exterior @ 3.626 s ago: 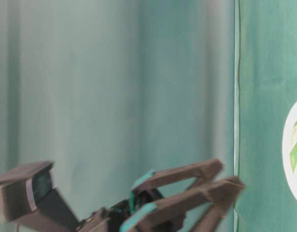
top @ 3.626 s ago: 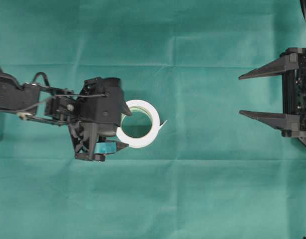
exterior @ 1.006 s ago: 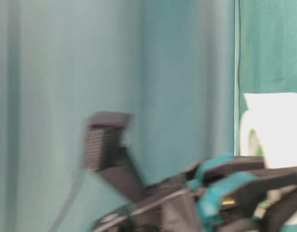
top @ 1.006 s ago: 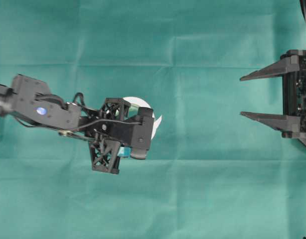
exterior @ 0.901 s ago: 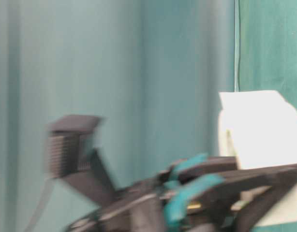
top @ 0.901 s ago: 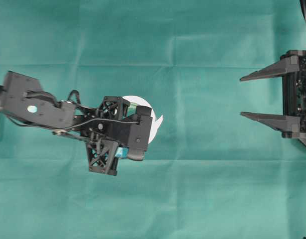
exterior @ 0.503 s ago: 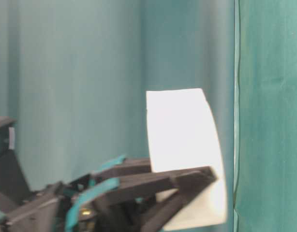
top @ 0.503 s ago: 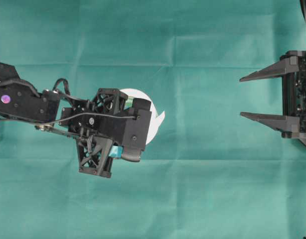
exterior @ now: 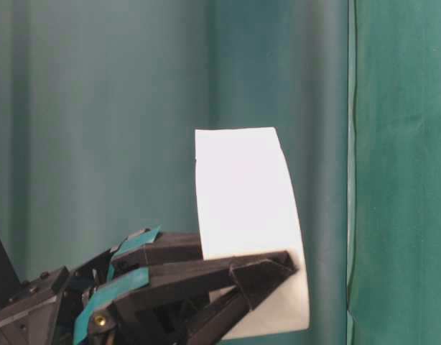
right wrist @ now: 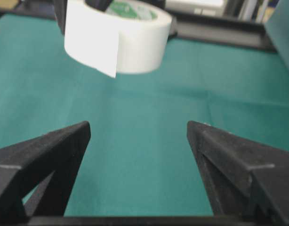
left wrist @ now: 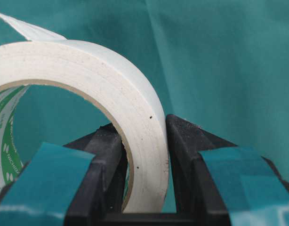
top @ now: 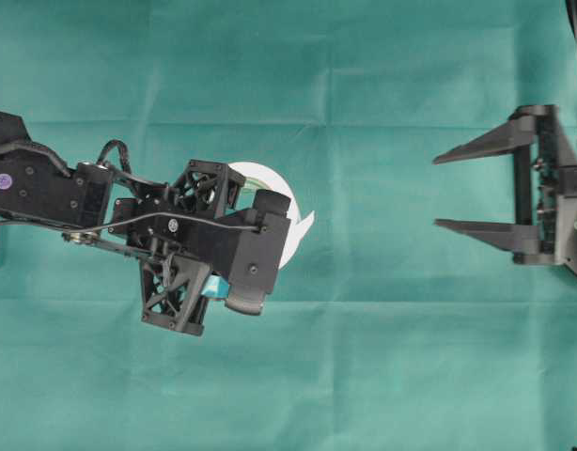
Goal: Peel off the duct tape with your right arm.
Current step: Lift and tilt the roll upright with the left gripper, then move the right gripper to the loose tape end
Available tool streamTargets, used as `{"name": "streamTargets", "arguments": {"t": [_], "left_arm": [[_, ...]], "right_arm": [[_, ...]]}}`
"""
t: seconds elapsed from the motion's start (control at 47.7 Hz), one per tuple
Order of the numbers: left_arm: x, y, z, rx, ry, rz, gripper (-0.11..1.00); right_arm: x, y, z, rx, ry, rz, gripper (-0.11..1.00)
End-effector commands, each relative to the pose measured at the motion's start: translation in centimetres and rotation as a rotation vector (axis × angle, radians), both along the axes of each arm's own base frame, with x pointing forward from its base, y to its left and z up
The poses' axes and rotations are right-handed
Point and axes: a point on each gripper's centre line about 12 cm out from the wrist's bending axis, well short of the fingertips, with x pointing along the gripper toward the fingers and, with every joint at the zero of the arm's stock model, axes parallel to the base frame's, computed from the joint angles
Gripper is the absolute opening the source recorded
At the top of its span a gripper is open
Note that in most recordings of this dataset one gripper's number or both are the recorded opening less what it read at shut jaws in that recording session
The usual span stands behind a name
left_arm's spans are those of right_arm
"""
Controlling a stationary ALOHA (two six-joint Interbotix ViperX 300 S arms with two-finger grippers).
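- closest in, through the left wrist camera, the left gripper (left wrist: 144, 165) has its two black fingers (left wrist: 104, 155) pinched on the wall of the duct tape (left wrist: 111, 89), one finger inside the ring and one outside. teal pads sit on the finger backs.
- the roll's pale core with green print shows at the left edge of that view, and a thin white strip end (left wrist: 27, 29) trails off the top of the roll.
- from table level the roll stands tilted up on the lattice fingers, its broad white face turned to the camera, clear of the green cloth (exterior: 400, 172) as far as i can judge; the angle is poor.
- from overhead, the left gripper sits left of centre over the green cloth, its boxy housing covering most of the roll, so only a white arc and the small loose flap (top: 305, 224) peek out to its right.
- far to the right, well apart from the roll, the right gripper (top: 437, 192) has its two tapering pointed fingers spread wide with nothing between them, tips pointing toward the roll.
- the right wrist camera looks between those spread fingers at the roll, with the loose strip end (right wrist: 108, 52) hanging down its near side.
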Motion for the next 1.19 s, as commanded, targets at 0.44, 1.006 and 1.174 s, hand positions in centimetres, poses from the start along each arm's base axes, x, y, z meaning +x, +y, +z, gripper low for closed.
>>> {"name": "streamTargets", "arguments": {"t": [0.44,1.006,1.174], "left_arm": [[0.4,0.0,1.1,-0.002,-0.039,0.000,0.22],[0.6,0.1,0.9,0.000,-0.034,0.000,0.22],[0.5,0.1,0.9,-0.001,-0.032,0.001,0.22]], "right_arm": [[8.6,1.3,0.3,-0.047,0.006,0.070,0.76],[12.7,2.9,-0.4,-0.063,0.012,0.124,0.76],[12.6,2.9,-0.6,-0.061,0.016,0.126,0.76]]}}
